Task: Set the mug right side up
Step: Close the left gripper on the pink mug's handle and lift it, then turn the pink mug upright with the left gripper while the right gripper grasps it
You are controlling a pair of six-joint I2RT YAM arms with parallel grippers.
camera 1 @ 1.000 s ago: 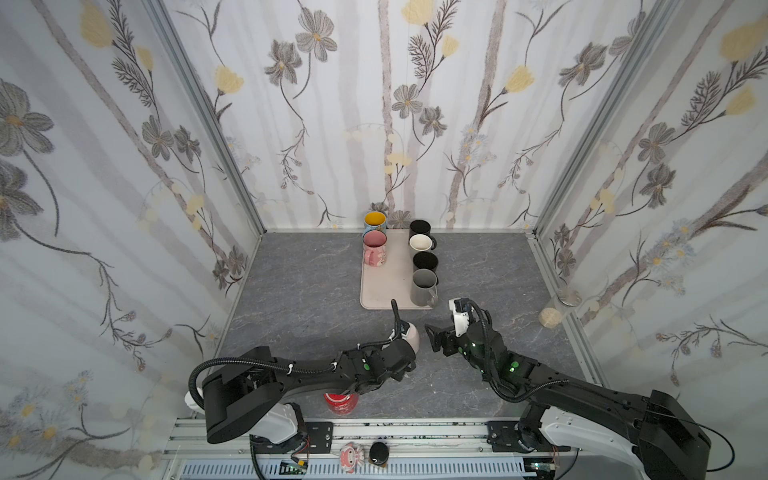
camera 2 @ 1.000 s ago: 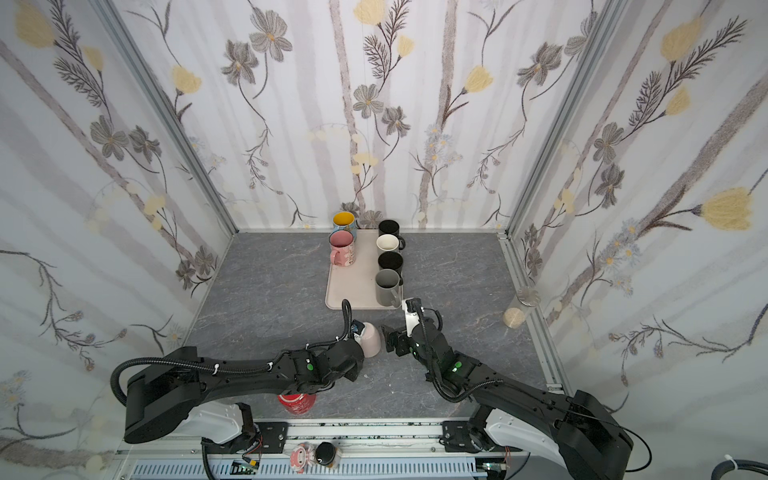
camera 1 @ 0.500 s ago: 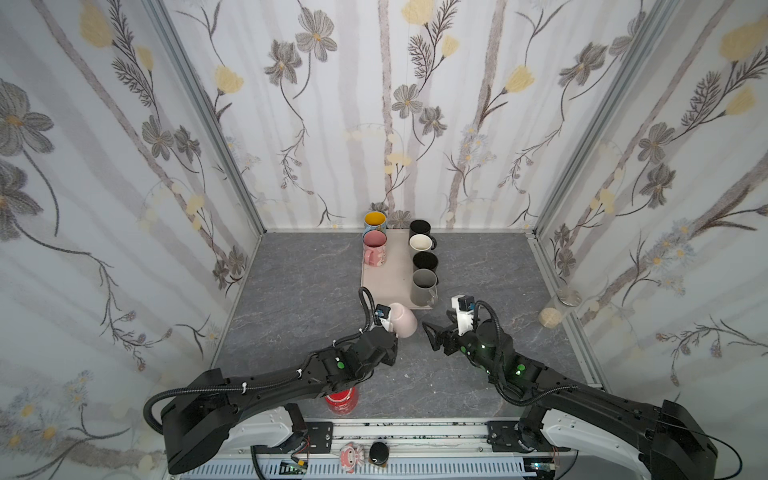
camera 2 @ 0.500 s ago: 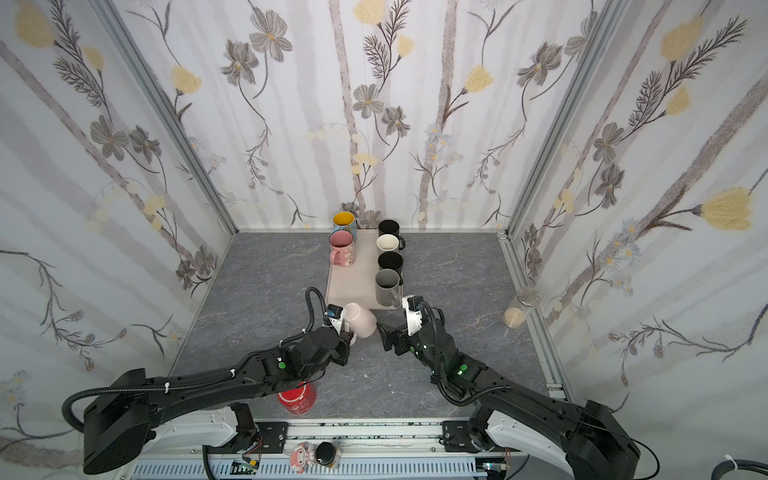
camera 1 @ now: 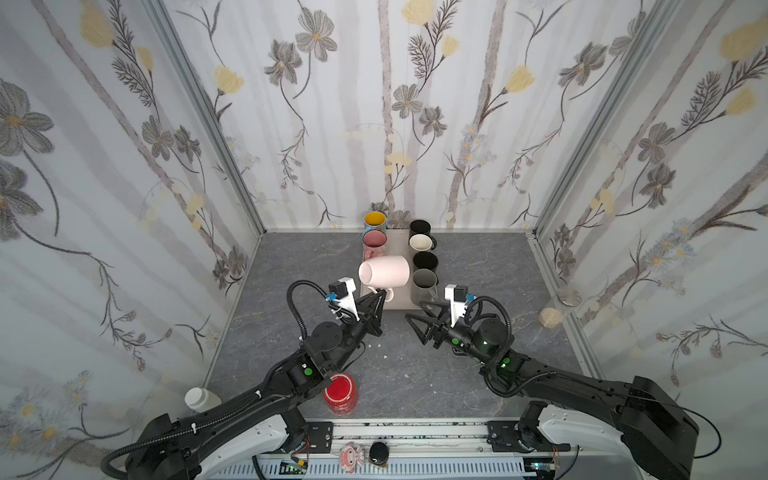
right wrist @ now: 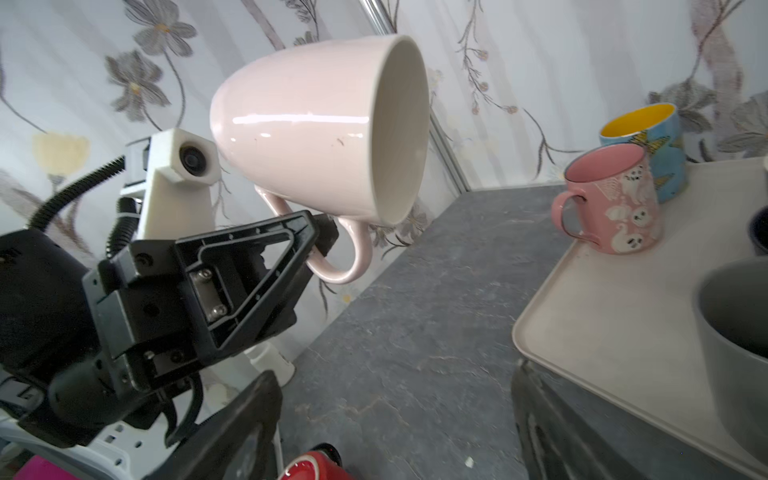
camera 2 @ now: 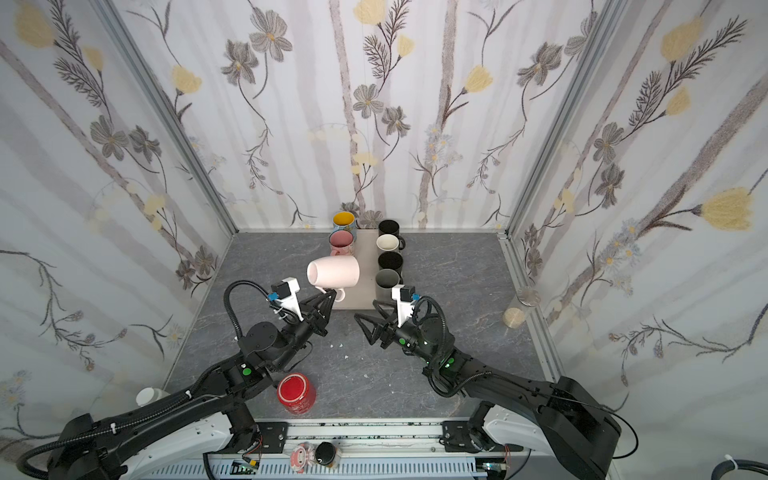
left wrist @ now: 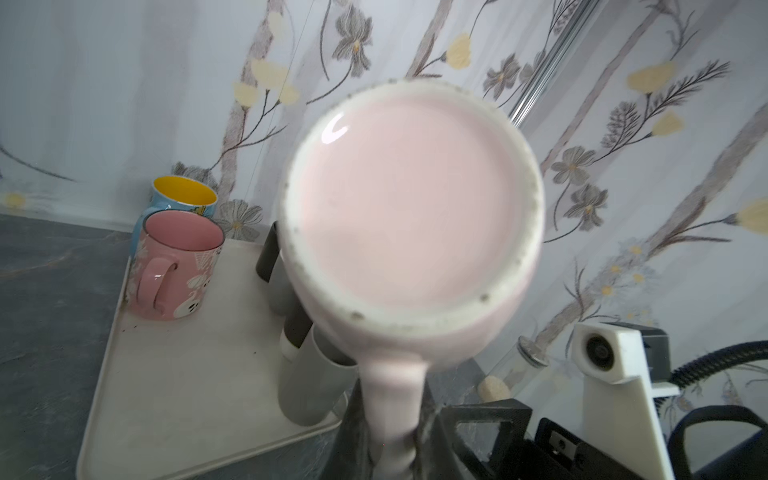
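A pale pink mug hangs in the air on its side above the front of the tray. Its mouth faces right and its handle points down. My left gripper is shut on the handle from below. In the left wrist view the mug's base fills the middle. In the right wrist view the mug shows its open mouth, with the left gripper pinching the handle. My right gripper stands open and empty, high over the table right of the mug.
The tray holds a pink patterned mug, a blue mug with yellow inside, two black mugs, a white one and a grey mug. A red mug and a white bottle stand front left; a lidded jar stands right.
My left gripper has lifted the pale pink mug off the table and carried it back toward the tray, turning it onto its side. The right gripper has also risen and turned.
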